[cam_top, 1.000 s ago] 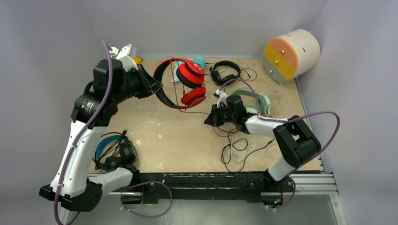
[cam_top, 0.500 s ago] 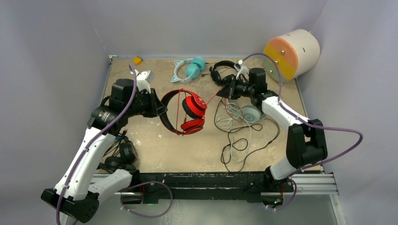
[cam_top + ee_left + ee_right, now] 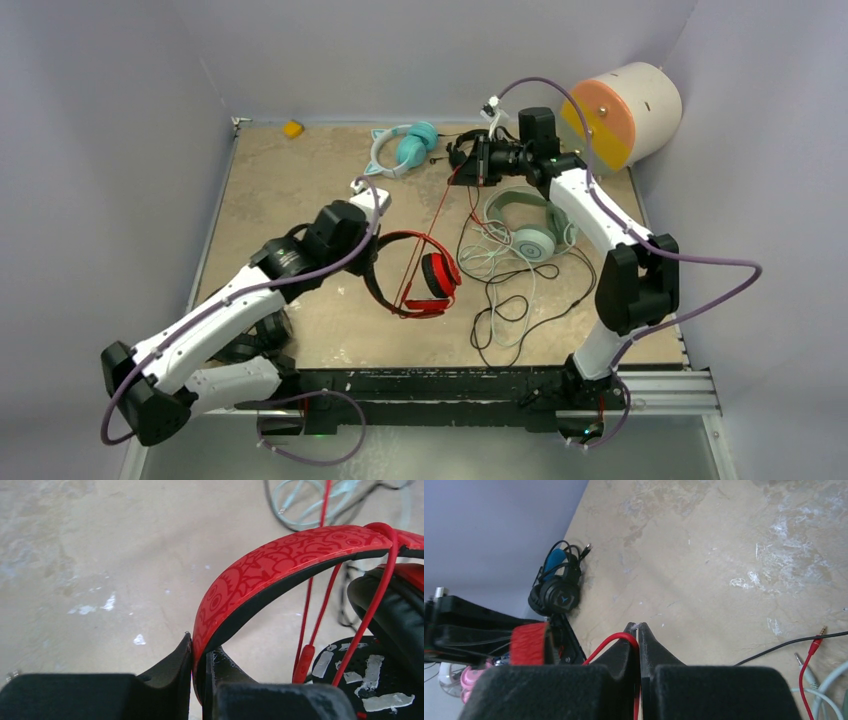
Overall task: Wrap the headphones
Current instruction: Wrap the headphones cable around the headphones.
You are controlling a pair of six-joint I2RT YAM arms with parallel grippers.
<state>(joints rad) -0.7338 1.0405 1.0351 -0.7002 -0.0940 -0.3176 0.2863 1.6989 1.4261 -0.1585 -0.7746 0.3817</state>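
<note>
The red headphones (image 3: pixel 425 280) sit at mid-table, with my left gripper (image 3: pixel 364 258) shut on their headband. In the left wrist view the patterned red band (image 3: pixel 280 560) runs out from between the shut fingers of the left gripper (image 3: pixel 200 647). My right gripper (image 3: pixel 477 168) is at the back of the table, shut on the thin red cable (image 3: pixel 440 235), which runs taut from it down to the red headphones. The right wrist view shows the red cable (image 3: pixel 609 642) looping out of the closed right gripper (image 3: pixel 639 627).
Mint-green headphones (image 3: pixel 525 228) lie under my right arm, with loose cables (image 3: pixel 500 300) in front. A small black headset (image 3: pixel 462 152) and a teal cat-eared one (image 3: pixel 405 148) lie at the back. A black-and-blue headset (image 3: pixel 556 585) lies near left. A cream drum (image 3: pixel 625 112) stands back right.
My left arm has carried the red headphones from the back left down toward mid-table. My right gripper has gone from the centre to the back, pulling the red cable out.
</note>
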